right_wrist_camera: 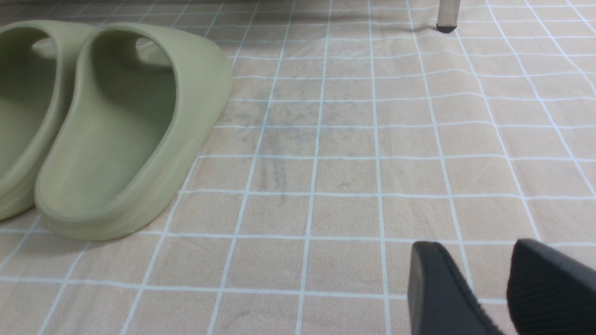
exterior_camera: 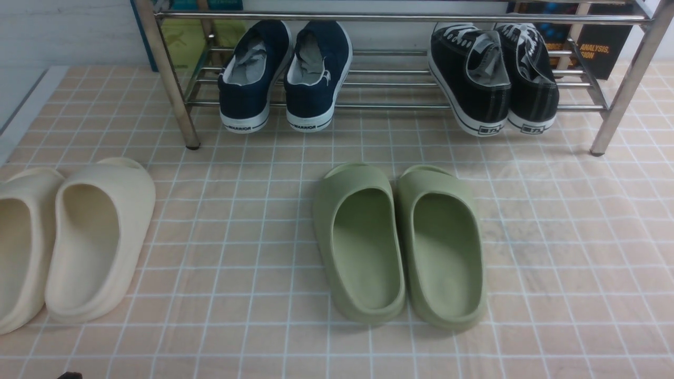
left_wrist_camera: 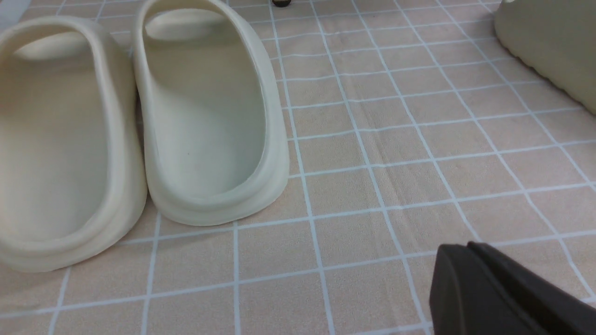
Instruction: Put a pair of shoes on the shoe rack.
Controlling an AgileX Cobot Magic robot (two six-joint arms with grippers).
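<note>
Peach tiled matting [exterior_camera: 553,252] covers the floor. At its far edge stands the shoe rack [exterior_camera: 168,79], and the pair of shoes [exterior_camera: 284,73] sits on its lower bars toward the left, heels outward (black sneakers [exterior_camera: 492,73] share the shelf, well apart). Green slides [exterior_camera: 400,242] and cream slides [exterior_camera: 68,237] lie on the mat. Left gripper [left_wrist_camera: 470,246] is closed and empty; right gripper [right_wrist_camera: 470,260] has its jaws parted, holding nothing.
</note>
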